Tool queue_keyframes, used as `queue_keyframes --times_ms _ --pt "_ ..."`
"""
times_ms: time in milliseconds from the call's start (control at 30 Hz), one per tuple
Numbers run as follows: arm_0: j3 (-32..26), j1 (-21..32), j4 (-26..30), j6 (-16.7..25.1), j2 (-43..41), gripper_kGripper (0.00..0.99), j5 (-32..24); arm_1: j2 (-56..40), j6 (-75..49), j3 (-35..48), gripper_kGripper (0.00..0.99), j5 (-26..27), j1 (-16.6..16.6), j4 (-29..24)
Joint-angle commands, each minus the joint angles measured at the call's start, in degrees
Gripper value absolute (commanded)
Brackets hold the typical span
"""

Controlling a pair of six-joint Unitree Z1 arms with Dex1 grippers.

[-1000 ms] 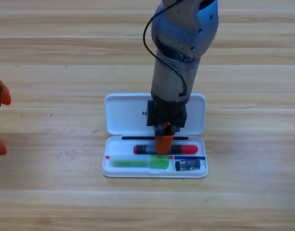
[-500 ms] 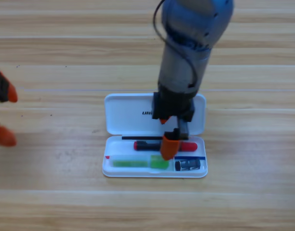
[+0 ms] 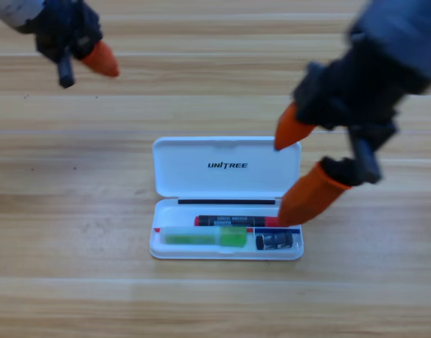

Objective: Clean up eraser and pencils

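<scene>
At the top left corner the left gripper (image 3: 85, 63) hangs over bare wood, well apart from everything else; only one orange jaw shows plainly beside a dark stub, so whether it is open or closed cannot be told. In the middle of the wooden table (image 3: 75, 296) lies the white case (image 3: 180, 169), opened flat with its lid toward the top edge and its tray toward the bottom. In the tray, the light green pencil (image 3: 205, 237) lies lengthwise along the front left, and the black pencil with red ends (image 3: 233, 221) lies just behind it, its right end hidden by an orange jaw. The eraser (image 3: 274, 241) sits in the front right corner of the tray, just beside the green pencil's end. Over the case's right edge hangs the right gripper (image 3: 289, 179), blurred, its two orange jaws spread wide apart and holding nothing, the lower jaw's tip over the tray's right end.
</scene>
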Motion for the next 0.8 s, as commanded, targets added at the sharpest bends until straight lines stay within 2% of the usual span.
queue_keyframes --times_ms 33,133,267,367,500,800 --pt "0.5 9.0 -5.5 0.9 10.5 0.0 -10.6 -16.0 4.6 12.6 0.99 1.7 1.6 -13.8" --pt "-1.2 10.6 -5.5 1.5 16.4 0.0 -17.3 -17.6 5.4 14.3 0.99 3.1 1.6 -14.3" --pt "-3.1 10.7 -5.1 2.1 22.8 0.0 -22.7 -17.4 5.5 15.5 0.99 4.6 1.8 -14.3" --pt "-6.3 10.7 -2.4 3.1 27.3 0.0 -26.5 -16.8 5.4 16.2 0.99 5.7 1.7 -14.3" --pt "-11.1 10.5 2.1 4.2 32.2 0.0 -28.8 -16.1 5.4 16.5 0.99 6.4 1.7 -14.3" --pt "-14.5 6.9 8.8 7.7 35.0 0.0 -33.1 -14.7 5.4 16.2 0.989 7.2 1.7 -14.5"
